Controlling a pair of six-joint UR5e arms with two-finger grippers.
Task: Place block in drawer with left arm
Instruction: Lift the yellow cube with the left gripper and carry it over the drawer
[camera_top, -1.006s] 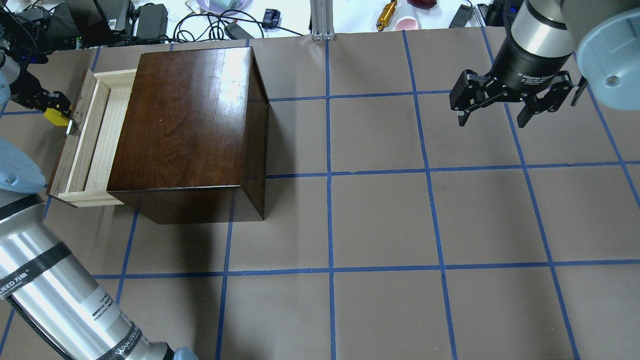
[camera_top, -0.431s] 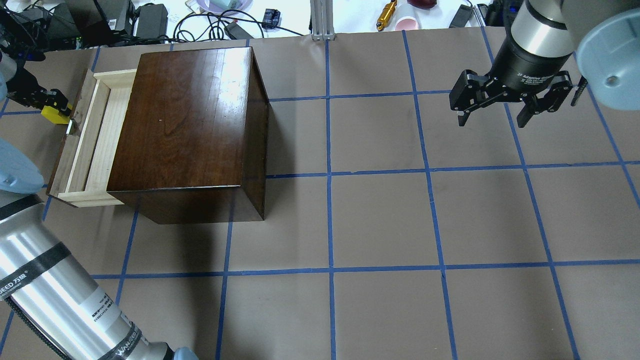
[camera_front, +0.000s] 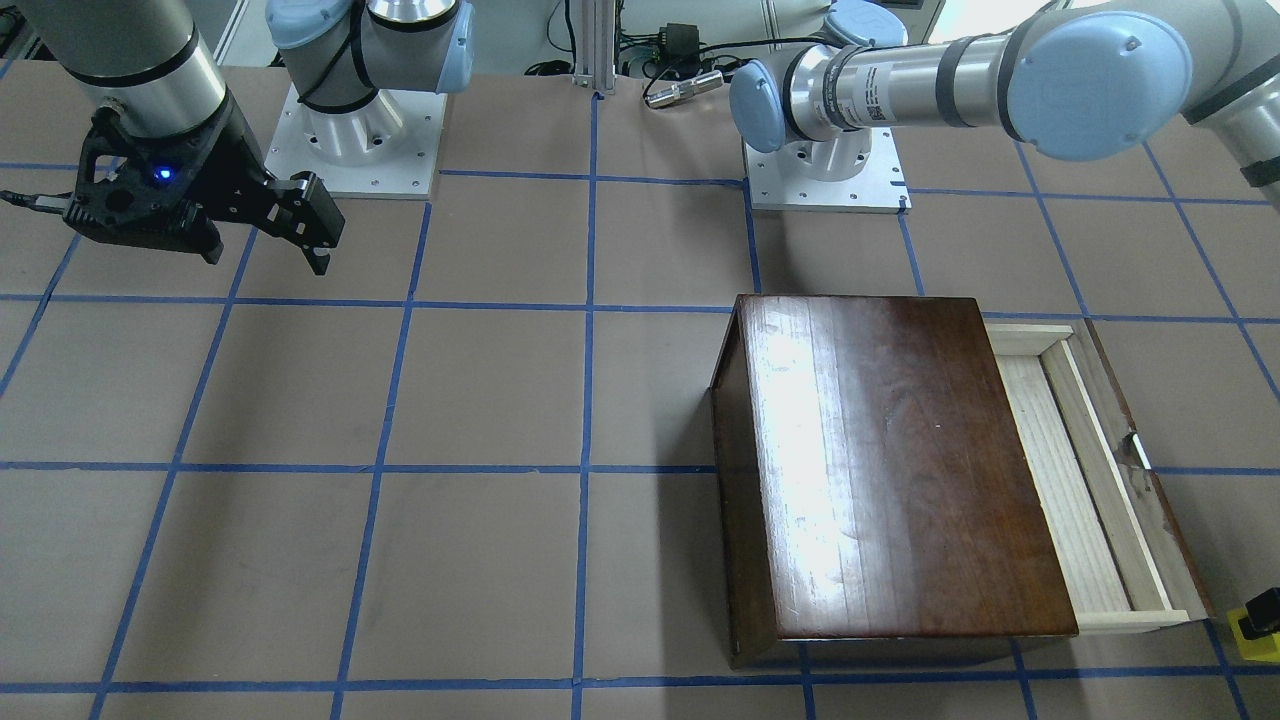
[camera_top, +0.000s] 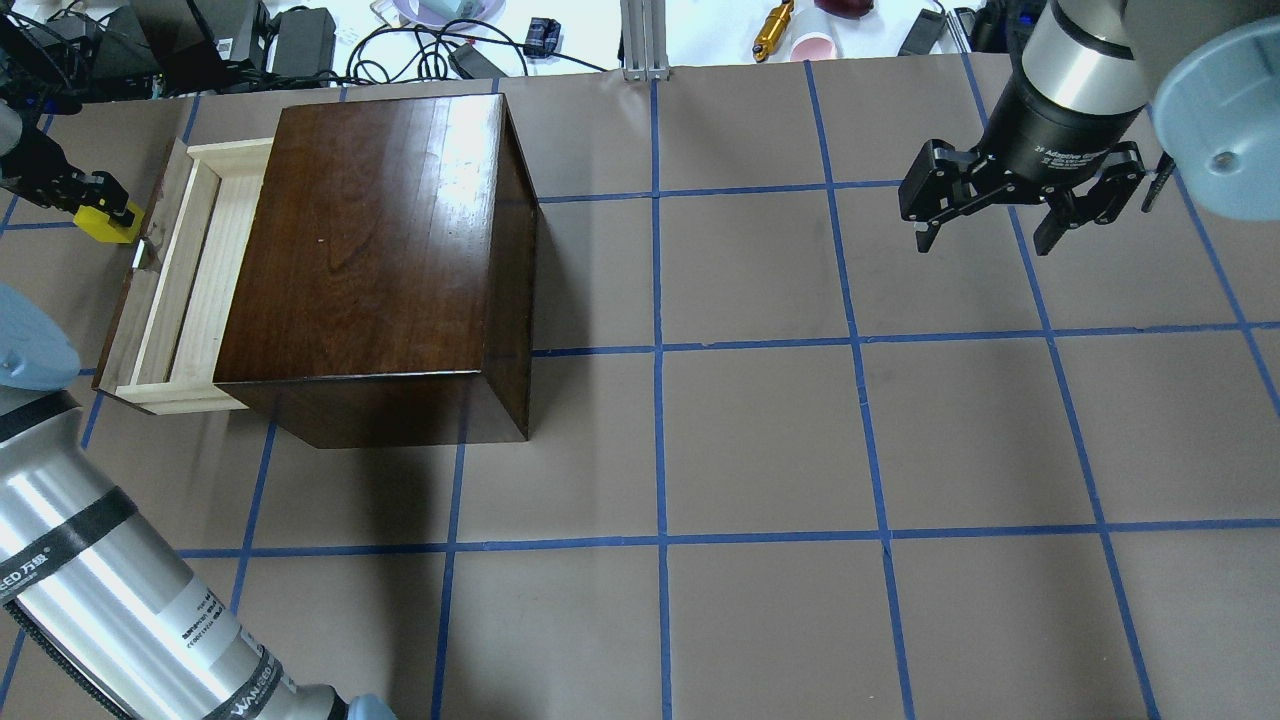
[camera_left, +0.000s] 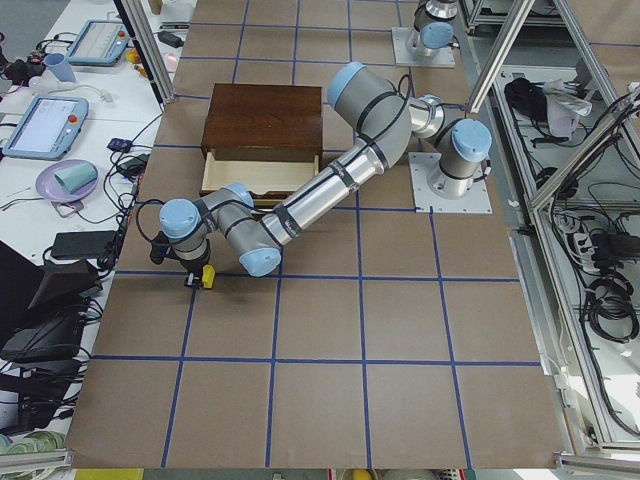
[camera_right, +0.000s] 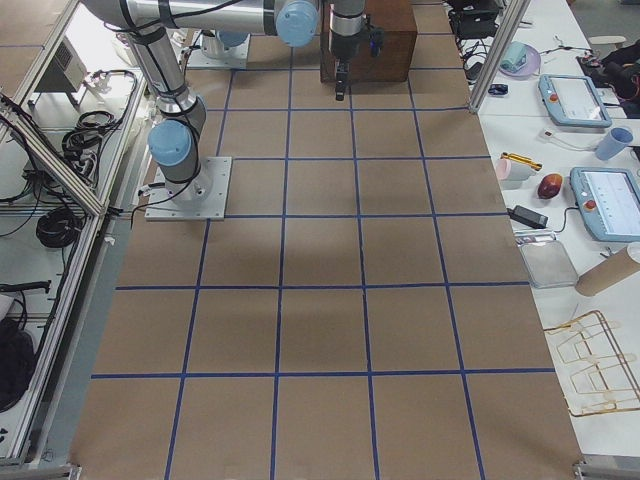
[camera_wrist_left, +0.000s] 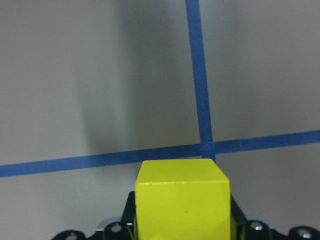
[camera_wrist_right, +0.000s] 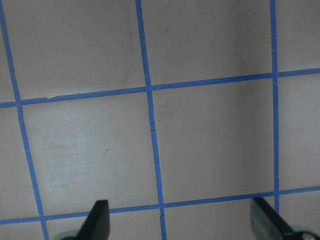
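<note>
The yellow block (camera_top: 104, 224) is pinched in my left gripper (camera_top: 106, 206), which is shut on it at the table's far left. It sits just outside the drawer's dark front panel, near the small handle (camera_top: 139, 254). The left wrist view shows the block (camera_wrist_left: 182, 200) between the jaws, over a blue tape crossing. The pale wooden drawer (camera_top: 190, 275) is pulled out of the dark-brown cabinet (camera_top: 380, 250) and holds nothing. In the front-facing view the block (camera_front: 1258, 636) shows at the right edge, beyond the drawer (camera_front: 1085, 480). My right gripper (camera_top: 983, 245) hangs open over bare table at the far right.
Brown table paper carries a blue tape grid. Behind the table's far edge lie cables and power adapters (camera_top: 300, 40), a gold cylinder (camera_top: 773, 30) and a pink cup (camera_top: 815, 45). An aluminium post (camera_top: 645, 40) stands at the back centre. My left forearm (camera_top: 110, 590) crosses the near left corner.
My left gripper, still shut on the yellow block, has shifted a little up and to the left in the overhead view, alongside the drawer front. The right arm has not moved.
</note>
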